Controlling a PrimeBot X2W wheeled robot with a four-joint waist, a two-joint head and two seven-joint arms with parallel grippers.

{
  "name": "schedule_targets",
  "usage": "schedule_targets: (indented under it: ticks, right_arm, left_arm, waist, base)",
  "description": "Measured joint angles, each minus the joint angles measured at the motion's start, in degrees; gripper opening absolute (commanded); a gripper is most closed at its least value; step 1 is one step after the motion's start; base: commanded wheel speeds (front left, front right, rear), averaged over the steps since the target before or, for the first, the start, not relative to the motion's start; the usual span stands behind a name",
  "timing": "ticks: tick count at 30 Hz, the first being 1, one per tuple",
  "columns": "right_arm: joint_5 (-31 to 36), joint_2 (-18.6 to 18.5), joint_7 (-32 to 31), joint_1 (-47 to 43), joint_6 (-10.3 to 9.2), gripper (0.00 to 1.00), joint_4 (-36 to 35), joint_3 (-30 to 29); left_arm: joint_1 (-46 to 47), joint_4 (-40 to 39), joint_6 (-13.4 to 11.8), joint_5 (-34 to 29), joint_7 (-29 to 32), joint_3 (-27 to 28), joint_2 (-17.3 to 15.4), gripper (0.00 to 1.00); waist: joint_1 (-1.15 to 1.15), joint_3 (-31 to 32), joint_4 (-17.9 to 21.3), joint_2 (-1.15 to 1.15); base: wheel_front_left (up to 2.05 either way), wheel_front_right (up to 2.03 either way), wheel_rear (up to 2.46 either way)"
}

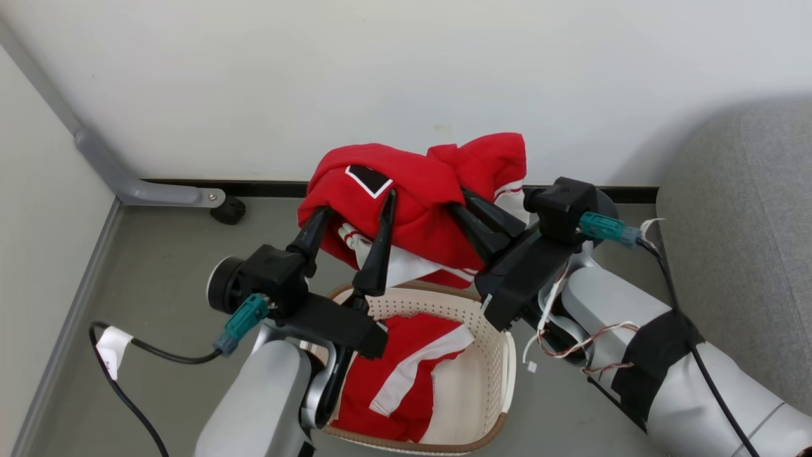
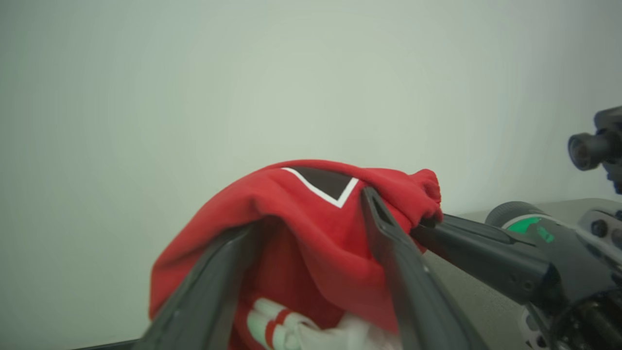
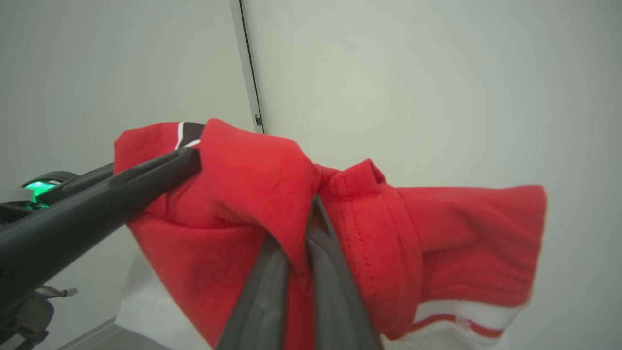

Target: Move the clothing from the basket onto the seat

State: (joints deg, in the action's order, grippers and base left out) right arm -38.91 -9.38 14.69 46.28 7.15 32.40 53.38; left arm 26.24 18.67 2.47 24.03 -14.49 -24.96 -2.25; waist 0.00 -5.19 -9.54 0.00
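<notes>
You have one pale wall [image 1: 406,76] across the far side and a grey floor [image 1: 165,266] below it. One grey seat [image 1: 748,241] stands at the right edge with no cloth on the part you can see. One cream perforated basket [image 1: 501,355] with a brown rim sits on the floor near the robot, between its two forearms and well left of the seat. You are dealing with two pieces of red clothing. The lifted garment [image 1: 419,190] is bunched up above the far end of the basket, with a black patch edged in white on top and white-striped cloth hanging beneath. The second garment [image 1: 387,381], red with white panels, lies inside the basket against its left side. Two claws meet at the lifted garment. Your left claw [image 1: 360,203] has its two fingers spread apart, the red cloth draped over the left one's tip and hanging behind the right one, as the left wrist view [image 2: 311,209] confirms. Your right claw [image 1: 458,198] has its fingers drawn narrow, pinching a fold of the same garment from the right; the right wrist view [image 3: 299,218] shows the fabric gripped between them. Two teal connectors [image 1: 244,320] sit one on each wrist.
</notes>
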Motion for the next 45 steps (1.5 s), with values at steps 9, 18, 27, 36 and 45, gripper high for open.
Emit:
schedule_targets:
  ticks: [9,18,27,36,45]
  right_arm:
    - [0.00,-0.02,0.00,-0.02,0.00,0.00,-0.31,-1.33]
    - [0.00,-0.08,0.00,-0.05,0.00,0.00,-0.54,-1.89]
    - [0.00,0.40,0.00,-0.04,0.00,0.00,-0.48,-3.97]
    - [0.03,0.87,0.00,-0.03,0.00,0.00,-0.49,-4.93]
    - [0.11,0.71,0.00,0.01,0.00,0.00,-0.16,-7.02]
  left_arm:
    - [-1.51,3.20,-0.24,0.01,0.00,2.15,0.04,1.00]
    - [-2.71,5.47,-0.90,-0.02,0.00,3.99,0.04,1.00]
    - [-3.77,5.50,-0.83,-0.78,0.00,4.41,0.03,1.00]
    - [-5.86,4.74,0.15,-0.96,0.01,4.47,0.03,1.00]
    - [-5.92,3.97,1.09,-0.94,0.00,2.75,-0.01,1.00]
  waist:
    - [0.00,0.13,0.37,0.00]
    - [0.00,0.36,0.89,0.00]
    - [0.00,0.76,1.70,0.00]
    - [0.00,0.96,4.89,0.00]
    - [0.00,0.65,10.61,0.00]
  base:
    - [0.00,0.00,0.00]
    - [0.00,0.00,0.00]
    - [0.00,0.00,0.00]
    - [0.00,0.00,0.00]
    - [0.00,0.00,0.00]
